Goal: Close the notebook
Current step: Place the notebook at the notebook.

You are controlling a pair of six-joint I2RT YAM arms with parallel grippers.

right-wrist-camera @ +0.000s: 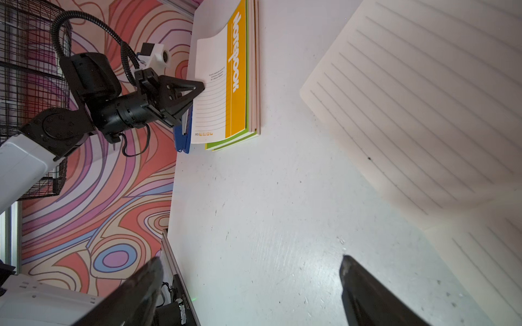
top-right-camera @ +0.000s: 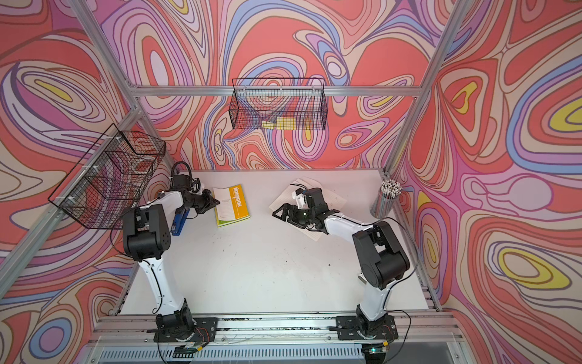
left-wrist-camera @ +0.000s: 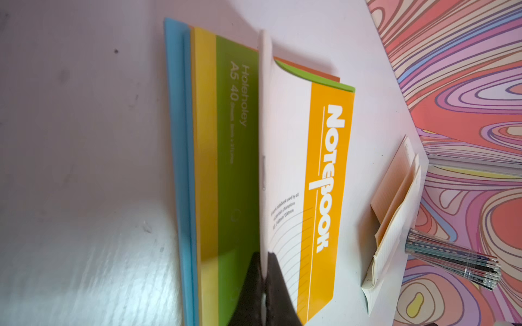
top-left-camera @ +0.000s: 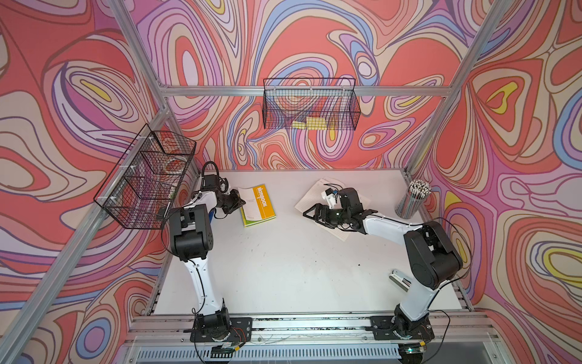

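Observation:
The notebook (top-left-camera: 264,201) (top-right-camera: 238,203) has an orange-and-white cover printed NOTEBOOK. It lies at the back left of the table on a stack of other notebooks. My left gripper (top-left-camera: 243,201) (top-right-camera: 217,201) (left-wrist-camera: 264,271) (right-wrist-camera: 202,86) is shut on the free edge of that cover (left-wrist-camera: 327,169) (right-wrist-camera: 234,70). The pinched edge is held a little above the green cover (left-wrist-camera: 234,141) underneath. My right gripper (top-left-camera: 310,216) (top-right-camera: 278,214) (right-wrist-camera: 251,261) hangs open at the edge of the lined pages, holding nothing.
A book of lined pages (top-left-camera: 315,192) (top-right-camera: 283,198) (right-wrist-camera: 423,98) lies open under the right arm. A cup of pencils (top-left-camera: 412,198) (top-right-camera: 389,197) stands at the back right. A blue stapler (top-right-camera: 179,223) (right-wrist-camera: 182,138) lies beside the left arm. A silver stapler (top-left-camera: 398,280) lies near the right arm's base. Two wire baskets (top-left-camera: 310,104) (top-left-camera: 145,176) hang on the frame.

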